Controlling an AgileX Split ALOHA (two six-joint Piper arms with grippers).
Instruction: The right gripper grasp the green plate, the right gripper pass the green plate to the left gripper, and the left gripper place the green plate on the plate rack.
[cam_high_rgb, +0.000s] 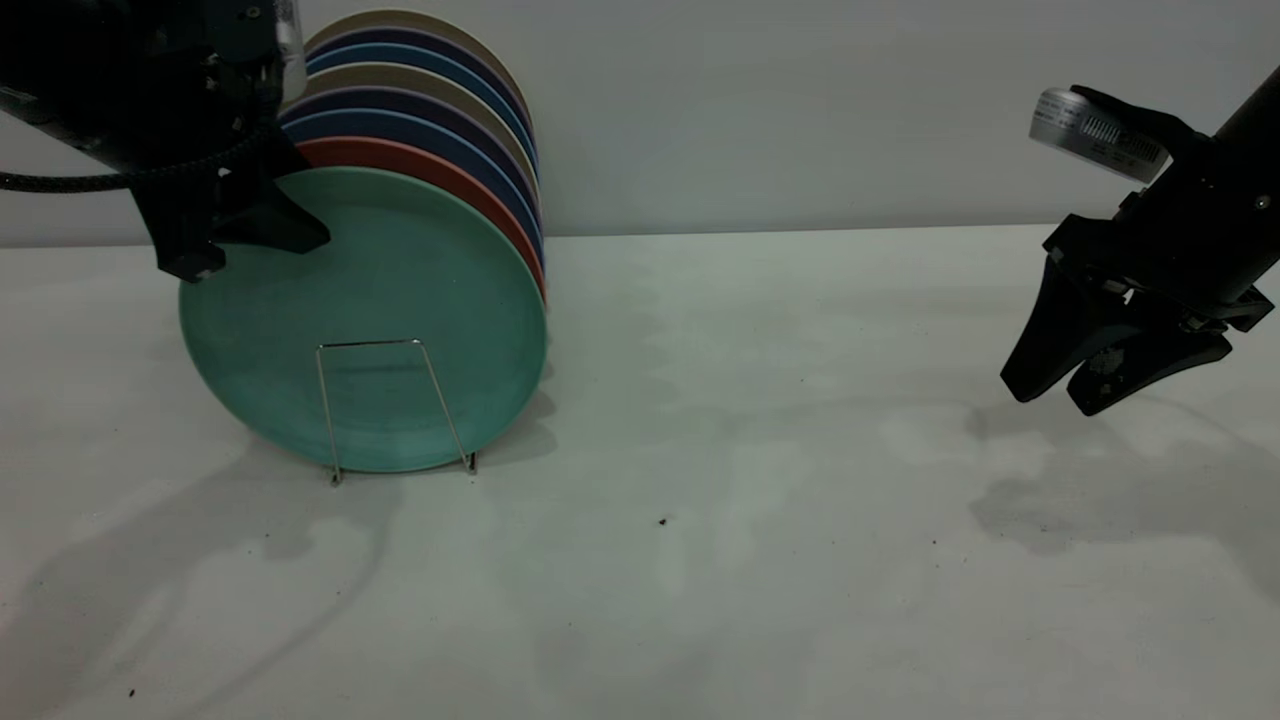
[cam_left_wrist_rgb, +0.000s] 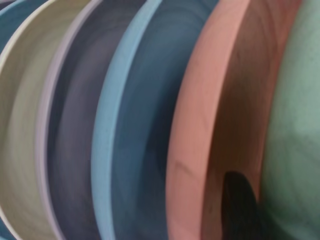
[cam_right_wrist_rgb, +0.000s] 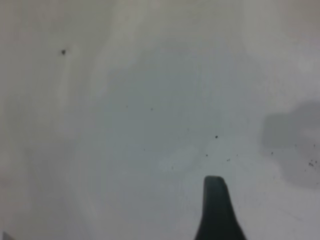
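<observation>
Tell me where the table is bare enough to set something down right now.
Bare table runs from the green plate on the plate rack across to the right gripper, and along the whole near edge. Crowded: the rack's spot, with stacked plates behind and the left gripper at the green plate's upper rim.

No text, label or number is legible on anything here.

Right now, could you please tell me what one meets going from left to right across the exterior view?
The black left gripper at the plate's upper edge → the round teal-green plate standing in the thin silver wire plate rack → the black right gripper with its silver-grey box, hovering above the white table.
</observation>
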